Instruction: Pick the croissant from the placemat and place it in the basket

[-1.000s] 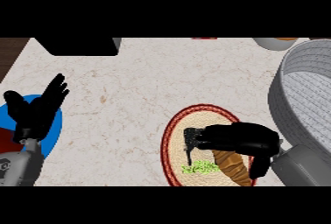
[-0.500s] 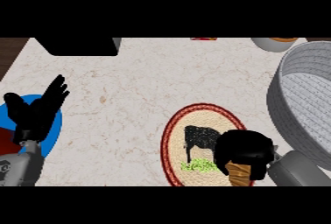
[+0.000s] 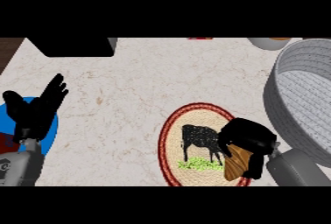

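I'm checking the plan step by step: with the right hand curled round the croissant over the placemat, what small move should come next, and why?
Probably lift it slightly and carry it right, toward the basket. The right hand is curled round the croissant, which sits above the placemat edge, and the basket's rim rises just beside it, so it needs height to clear.

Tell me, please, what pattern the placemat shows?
Head view: the beige placemat has a red rim and a black cow on green grass.

Pale marbled counter (image 3: 142,87), dark wood strip (image 3: 8,48) at its far-left edge, black box (image 3: 71,46) behind.
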You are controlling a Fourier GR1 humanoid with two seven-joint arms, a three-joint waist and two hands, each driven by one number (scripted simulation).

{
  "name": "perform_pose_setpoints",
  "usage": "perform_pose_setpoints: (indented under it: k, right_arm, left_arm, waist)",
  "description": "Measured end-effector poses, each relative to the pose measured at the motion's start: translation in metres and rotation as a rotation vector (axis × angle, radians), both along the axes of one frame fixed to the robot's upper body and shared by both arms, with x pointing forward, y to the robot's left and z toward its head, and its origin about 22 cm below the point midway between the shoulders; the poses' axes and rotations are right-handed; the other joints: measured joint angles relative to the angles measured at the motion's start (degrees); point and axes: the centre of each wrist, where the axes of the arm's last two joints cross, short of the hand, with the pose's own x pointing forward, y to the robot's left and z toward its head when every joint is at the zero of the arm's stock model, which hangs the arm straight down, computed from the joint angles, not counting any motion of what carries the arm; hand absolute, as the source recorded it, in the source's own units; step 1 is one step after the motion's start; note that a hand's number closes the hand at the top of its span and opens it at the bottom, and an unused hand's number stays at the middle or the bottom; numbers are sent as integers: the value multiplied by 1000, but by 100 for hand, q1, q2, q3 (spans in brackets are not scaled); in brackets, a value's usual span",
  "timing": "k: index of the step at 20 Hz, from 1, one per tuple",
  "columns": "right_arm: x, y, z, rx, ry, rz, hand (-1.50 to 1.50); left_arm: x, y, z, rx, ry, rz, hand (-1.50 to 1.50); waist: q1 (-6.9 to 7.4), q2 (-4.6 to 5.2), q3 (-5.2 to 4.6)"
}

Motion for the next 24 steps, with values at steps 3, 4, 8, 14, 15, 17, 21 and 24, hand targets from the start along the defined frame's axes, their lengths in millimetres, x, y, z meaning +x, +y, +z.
perform_pose_setpoints:
  k: [3, 4, 8, 14, 15, 17, 21, 24]
  right_arm:
    - [7, -16, -5, 33, 12, -313, 150]
    - [8, -18, -7, 50, 16, -413, 150]
    - [17, -11, -12, 178, 25, -801, 150]
    - [49, 29, 30, 486, -130, -1248, 150]
    - [55, 36, 41, 521, -172, -1306, 150]
    - [66, 48, 61, 580, -259, -1416, 150]
    - [88, 74, 104, 651, -400, -1599, 150]
    - [104, 94, 135, 644, -475, -1714, 150]
  left_arm:
    - [-2, 4, -1, 1, 4, 24, 0]
    - [-3, 6, -1, 2, 4, 31, 0]
    - [-5, 9, -2, 4, 5, 46, 0]
    - [-4, 5, -2, 5, 9, 16, 0]
    - [-3, 2, -2, 5, 7, 4, 0]
    - [0, -2, -1, 4, 3, -15, 0]
    - [4, -11, -1, 3, 1, -44, 0]
    - [7, -13, 2, 8, -5, -54, 0]
  waist:
    - [-206, 13, 14]
    - [-243, 16, 19]
    - [-267, 23, 47]
    - [56, 8, 63]
    - [110, 11, 59]
    - [212, 24, 47]
    - [360, 35, 30]
    - [394, 38, 27]
